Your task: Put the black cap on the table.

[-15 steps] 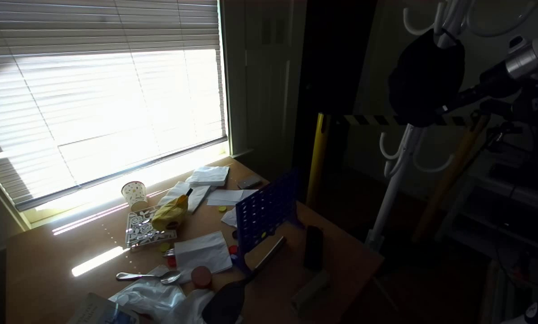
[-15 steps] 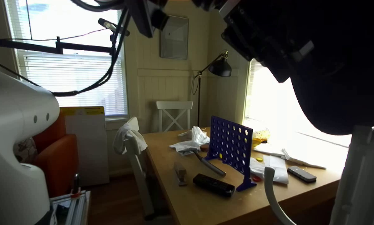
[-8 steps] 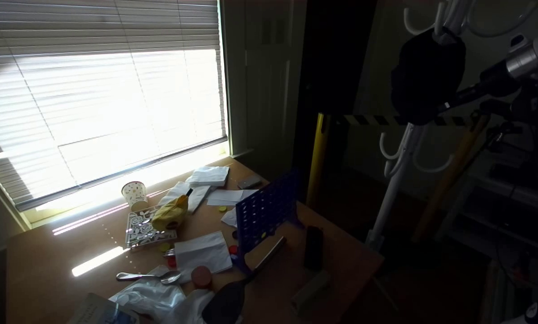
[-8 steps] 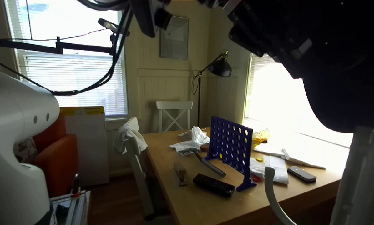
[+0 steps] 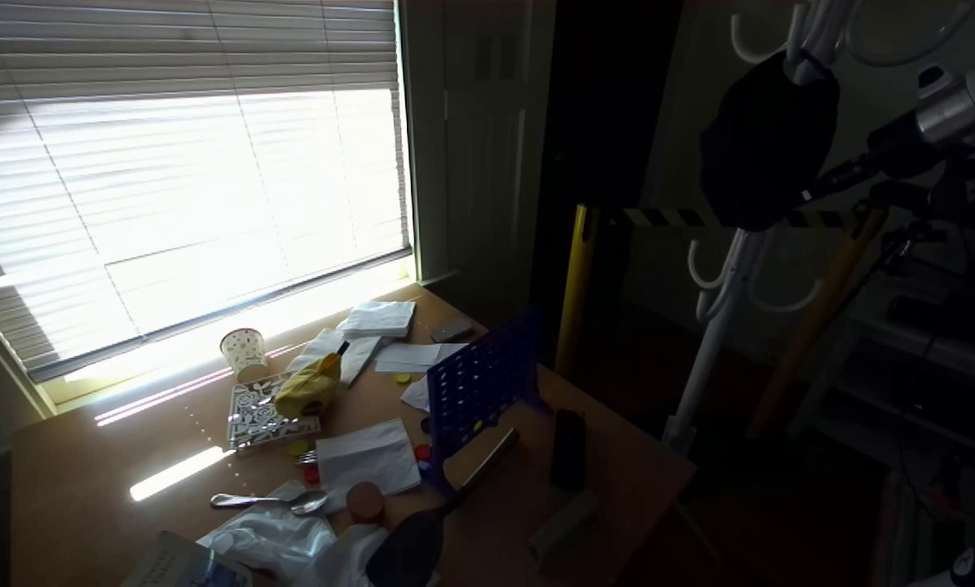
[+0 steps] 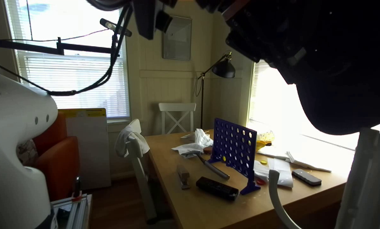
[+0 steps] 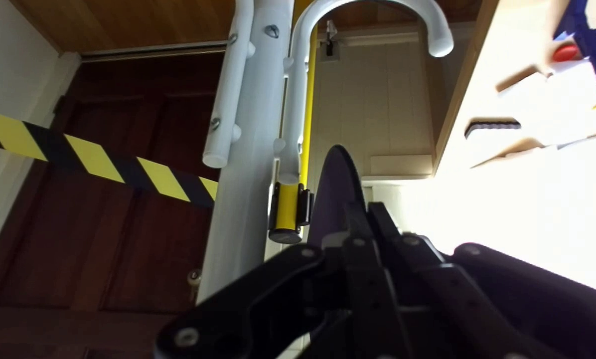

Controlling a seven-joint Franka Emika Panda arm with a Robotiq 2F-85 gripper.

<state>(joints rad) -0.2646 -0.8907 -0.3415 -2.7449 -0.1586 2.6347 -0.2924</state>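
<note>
The gripper (image 7: 369,207) is holding its fingers (image 7: 383,219) nearly together, pinching the edge of the black cap (image 5: 769,147), apparently at the brim. The brim is probably serving as the grip site because it is offering a thin, stiff edge to the narrow jaws. The cap is hanging ahead of the fingertips and rising above them, its strap apparently looping over an upper hook (image 5: 796,37) of the white coat rack (image 5: 712,350). The hook is therefore probably carrying part of the weight, so unhooking is likely needing to precede any transfer. The table (image 5: 634,469) is standing below the gripper and well apart from it; placement is not yet occurring.

Visibility limits: Black fingers are merging with black fabric, so the exact contact line is escaping view. In an exterior view the cap (image 6: 345,95) is spreading beside and below the fingers and running out of frame. The strap's seating on the hook is lying in deep shadow.
</note>
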